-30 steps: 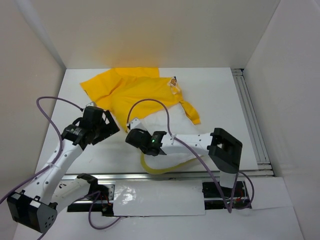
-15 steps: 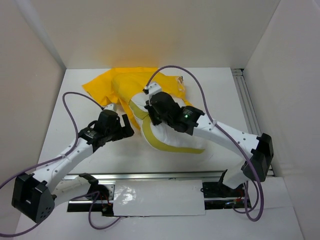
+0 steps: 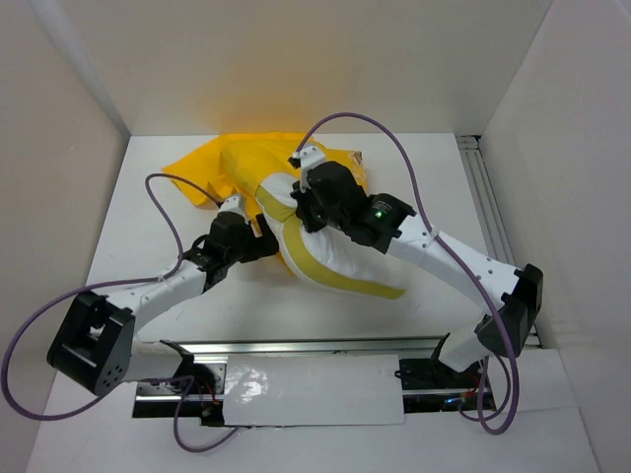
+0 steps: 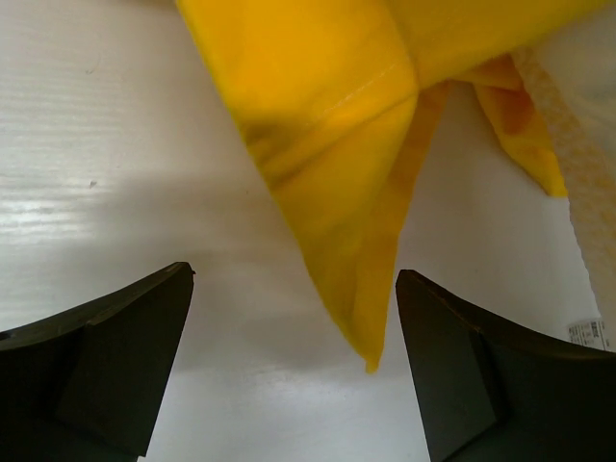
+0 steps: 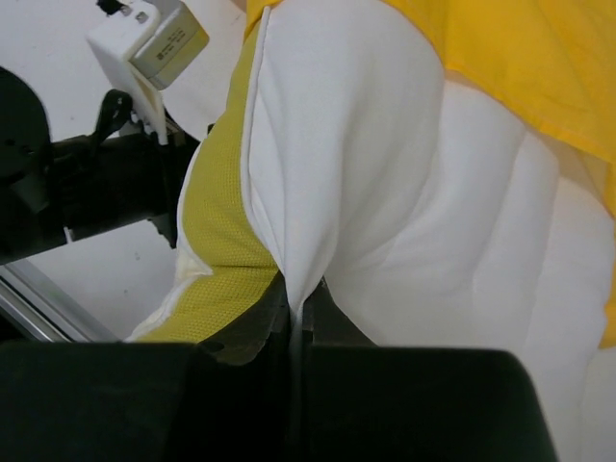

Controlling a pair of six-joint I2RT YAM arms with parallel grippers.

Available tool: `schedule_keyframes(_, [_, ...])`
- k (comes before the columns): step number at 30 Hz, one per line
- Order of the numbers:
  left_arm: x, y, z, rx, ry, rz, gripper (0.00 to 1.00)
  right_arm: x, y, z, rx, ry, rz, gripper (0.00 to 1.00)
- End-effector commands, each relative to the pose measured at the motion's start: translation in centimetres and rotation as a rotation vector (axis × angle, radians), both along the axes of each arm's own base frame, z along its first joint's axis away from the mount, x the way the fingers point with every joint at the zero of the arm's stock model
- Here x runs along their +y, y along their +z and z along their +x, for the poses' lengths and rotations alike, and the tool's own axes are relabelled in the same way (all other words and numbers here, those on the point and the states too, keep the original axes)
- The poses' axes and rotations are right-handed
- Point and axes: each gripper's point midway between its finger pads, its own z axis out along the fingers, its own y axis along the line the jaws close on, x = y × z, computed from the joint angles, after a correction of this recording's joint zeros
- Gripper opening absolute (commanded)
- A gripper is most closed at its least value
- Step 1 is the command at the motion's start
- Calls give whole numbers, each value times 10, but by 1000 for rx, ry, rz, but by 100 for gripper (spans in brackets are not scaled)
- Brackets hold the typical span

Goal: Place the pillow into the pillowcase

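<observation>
Fingers (image 5: 243, 332) of the right gripper (image 5: 294, 313) are pressed together on a pinched ridge of the pillow (image 5: 385, 192), right beside its yellow strip (image 5: 217, 241). The cloth is squeezed into a thin seam between the 2 of them. In the top view the right gripper (image 3: 299, 209) sits over the left end of the pillow (image 3: 340, 258).

The left gripper (image 4: 294, 279) is spread wide. Its 2 fingers (image 4: 106, 356) stand well apart above the white tabletop (image 4: 87, 144). A pointed corner of the pillowcase (image 4: 318, 106) hangs down into the gap, touching neither finger as far as the left wrist view shows. So the left gripper holds nothing.

As for progress, the job looks barely past its start. The pillow is held up by its pinched end, with its far end against the pillowcase (image 3: 212, 163). The right wrist view shows yellow cloth draped over that far edge. Whether that edge has entered the opening or only lies under a loose flap cannot be told. Most of the pillow, including the whole yellow strip (image 3: 330, 278), is plainly outside. Left to do, by my reading: get a hold on the mouth of the pillowcase, hold it open, and feed the rest of the pillow through.

No cartoon or lettering on the pillowcase can be made out in these views. A small white tag (image 4: 589, 333) at the right edge of the left wrist view carries tiny print, too small to read.
</observation>
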Motion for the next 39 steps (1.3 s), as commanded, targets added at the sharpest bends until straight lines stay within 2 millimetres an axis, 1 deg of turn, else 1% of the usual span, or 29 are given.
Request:
schedule_keyframes(1, [-10,24,36,-129,38,-64,100,4,63,9,-117,9,131,0])
schedule_keyframes(3, [-19,24,48,-138,16,-70,100,4,56,9,-112,9,125,0])
schedule_keyframes(5, [-26,27,57,-152,14,-72,90,4,54,11,-110,9,128,0])
schedule_keyframes(7, [-27,22,60,-148,20,-82,76,6,56,11,-113,18,138,0])
schedule_keyframes(8, [-29,25,64,-158,20,-87,43,8,50,13,-108,18,132,0])
schedule_keyframes(9, [-29,23,63,-152,17,-78,1,8,45,13,-100,18,123,0])
schedule_keyframes(10, [-29,23,62,-137,24,-84,0,6,44,16,-110,-1,120,0])
schedule_keyframes(11, [-28,32,61,-153,24,-92,0,4,44,21,-136,-22,113,0])
schedule_keyframes(13, [-34,36,44,-155,-24,-72,0,-1,27,27,-155,-40,68,0])
schedule_keyframes(14, [-30,59,36,-204,-24,-97,0,7,35,28,-212,-24,93,0])
schedule_keyframes(15, [-36,59,20,-198,-79,-109,0,9,17,26,-228,-5,52,0])
schedule_keyframes(16, [-40,66,8,-208,-115,-130,0,10,18,30,-258,-7,54,0])
schedule_keyframes(17, [-47,71,-8,-205,-165,-148,0,22,14,33,-290,6,52,0])
schedule_keyframes(18, [-54,91,-31,-239,-252,-197,0,20,13,40,-335,-51,11,0])
schedule_keyframes(19, [-59,97,-45,-243,-299,-218,0,20,9,46,-363,-85,-23,0])
schedule_keyframes(20, [-67,99,-64,-222,-360,-229,0,28,1,55,-400,-117,-48,0])
schedule_keyframes(21, [-71,103,-77,-218,-398,-240,0,22,1,63,-443,-194,-86,0])
schedule_keyframes(22, [-72,114,-90,-235,-429,-256,0,29,2,61,-475,-199,-118,0])
schedule_keyframes(24, [-79,111,-110,-201,-475,-261,0,39,3,67,-506,-266,-93,0])
schedule_keyframes(25, [-85,111,-124,-175,-527,-282,0,36,7,72,-514,-328,-75,0])
schedule_keyframes(27, [-98,113,-144,-149,-610,-312,0,44,11,78,-538,-400,-24,0])
schedule_keyframes(28, [-103,113,-152,-141,-645,-320,0,37,11,83,-543,-480,-19,0])
schedule_keyframes(29, [-109,116,-160,-146,-681,-334,0,39,15,87,-546,-513,5,0])
schedule_keyframes(30, [-115,116,-172,-139,-723,-338,0,48,-2,88,-532,-527,-18,0])
schedule_keyframes(32, [-121,128,-182,-158,-773,-335,0,47,-7,93,-527,-597,-6,0])
schedule_keyframes(34, [-125,134,-198,-169,-829,-322,0,57,-34,91,-487,-592,-13,0])
schedule_keyframes(37, [-130,143,-212,-178,-873,-332,0,72,-60,86,-393,-533,25,0])
schedule_keyframes(38, [-129,139,-213,-157,-860,-322,0,74,-70,83,-370,-512,24,0])
schedule_keyframes(39, [-130,143,-213,-165,-860,-328,0,73,-86,80,-350,-488,2,0])
